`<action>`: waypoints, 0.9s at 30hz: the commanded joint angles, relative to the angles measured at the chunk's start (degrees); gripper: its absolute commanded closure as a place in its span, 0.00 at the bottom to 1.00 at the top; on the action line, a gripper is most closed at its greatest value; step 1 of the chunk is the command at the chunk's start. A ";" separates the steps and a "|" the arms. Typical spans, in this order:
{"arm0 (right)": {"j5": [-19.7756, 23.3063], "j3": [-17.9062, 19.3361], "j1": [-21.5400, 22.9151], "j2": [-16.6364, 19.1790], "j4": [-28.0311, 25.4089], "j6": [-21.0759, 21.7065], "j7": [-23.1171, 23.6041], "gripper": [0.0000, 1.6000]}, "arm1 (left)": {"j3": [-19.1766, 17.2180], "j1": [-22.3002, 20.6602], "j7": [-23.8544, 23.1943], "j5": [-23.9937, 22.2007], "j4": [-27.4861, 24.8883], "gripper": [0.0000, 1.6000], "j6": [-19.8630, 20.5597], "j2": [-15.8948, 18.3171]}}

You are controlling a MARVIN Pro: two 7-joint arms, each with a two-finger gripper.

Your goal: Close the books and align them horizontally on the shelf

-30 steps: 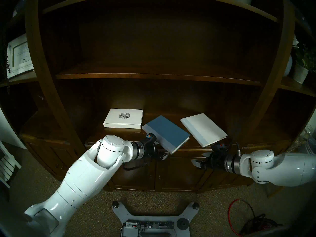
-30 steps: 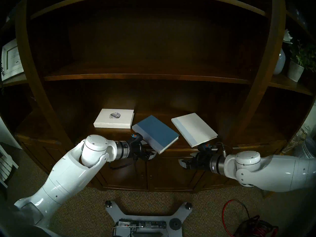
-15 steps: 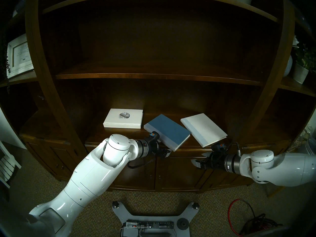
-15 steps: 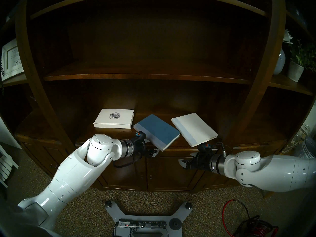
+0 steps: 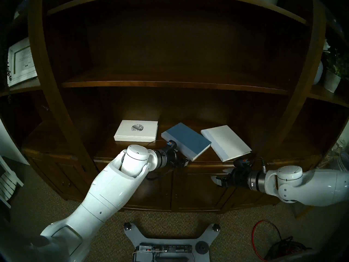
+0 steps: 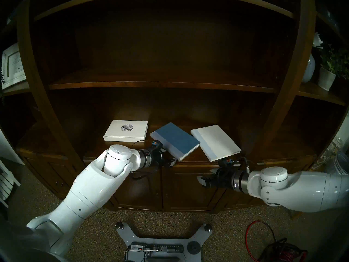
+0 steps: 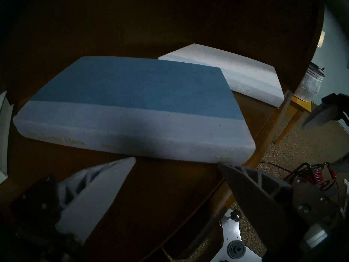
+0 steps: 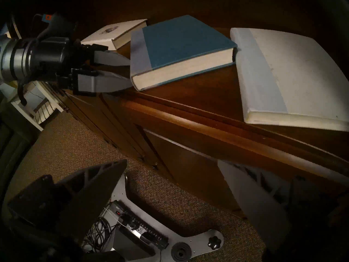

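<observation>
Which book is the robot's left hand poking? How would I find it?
Look at the wide brown shelf above the cabinet doors, where three closed books lie. The middle one, touching the left hand, is the blue book; its neighbours are both white.
</observation>
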 commanded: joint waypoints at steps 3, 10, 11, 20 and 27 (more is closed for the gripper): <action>0.03 1.12 1.16 -0.02 -0.09 -0.29 -0.01 0.00 | -3.24 -0.85 -2.61 -2.32 -5.88 0.00 1.44 2.62; -0.01 1.05 1.10 -0.03 -0.07 -0.31 -0.03 0.00 | -6.87 2.17 -7.49 -4.72 -10.99 0.00 1.89 8.44; -0.01 1.04 1.09 -0.03 -0.07 -0.31 -0.03 0.00 | -7.24 1.81 -8.07 -4.92 -9.99 0.00 1.59 8.67; 0.00 1.05 1.13 -0.03 -0.08 -0.31 -0.02 0.00 | -13.86 5.60 -11.37 -7.64 -17.42 0.00 3.37 13.91; 0.04 1.11 1.19 -0.01 -0.09 -0.29 0.00 0.00 | -16.50 3.44 -8.17 -6.69 -16.98 0.00 7.28 12.25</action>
